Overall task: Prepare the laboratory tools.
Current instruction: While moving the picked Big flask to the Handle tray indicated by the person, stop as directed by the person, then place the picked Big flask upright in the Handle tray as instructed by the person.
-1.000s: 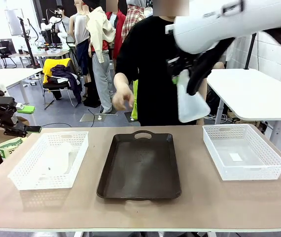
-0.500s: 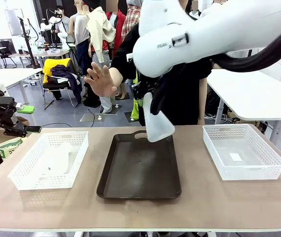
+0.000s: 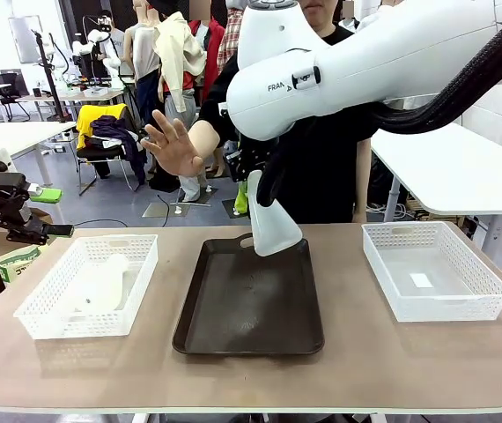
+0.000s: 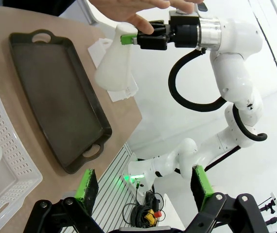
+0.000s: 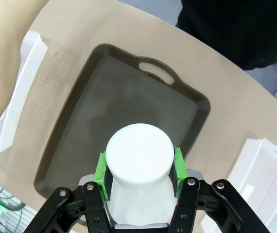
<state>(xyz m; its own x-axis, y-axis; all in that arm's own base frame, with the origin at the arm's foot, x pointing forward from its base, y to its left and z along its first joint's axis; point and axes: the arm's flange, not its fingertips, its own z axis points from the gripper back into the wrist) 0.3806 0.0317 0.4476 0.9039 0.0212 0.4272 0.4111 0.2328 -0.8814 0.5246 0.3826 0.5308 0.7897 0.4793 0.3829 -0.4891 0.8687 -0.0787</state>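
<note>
The right gripper (image 5: pixel 138 167) is clenched on the narrow neck of one flask (image 3: pixel 273 225). The flask hangs with its base down and a little tilted over the far end of the tray (image 3: pixel 233 326), in the middle of the front view, and seems not to touch it. The left gripper (image 4: pixel 143 189) is released and empty, and it waits at the left edge of the front view. The second flask (image 3: pixel 101 282) lies on its side in the left basket (image 3: pixel 35 304); the right basket (image 3: pixel 489 295) holds no flask. The main risk, I think, is the person's hand (image 3: pixel 173 145), which is open and raised near the flask, to its upper left, so a quick move of the arm may strike it. Also, the flask is smooth plastic and is held only at the neck. If it comes down tilted, or on the raised rim near the tray's handle, it may tip over or slide when it is let go. The table (image 3: pixel 365 370) is flat, light brown and slightly glossy. Behind it the room is busy, with white tables and a chair under yellow and dark clothes at the upper left.
</note>
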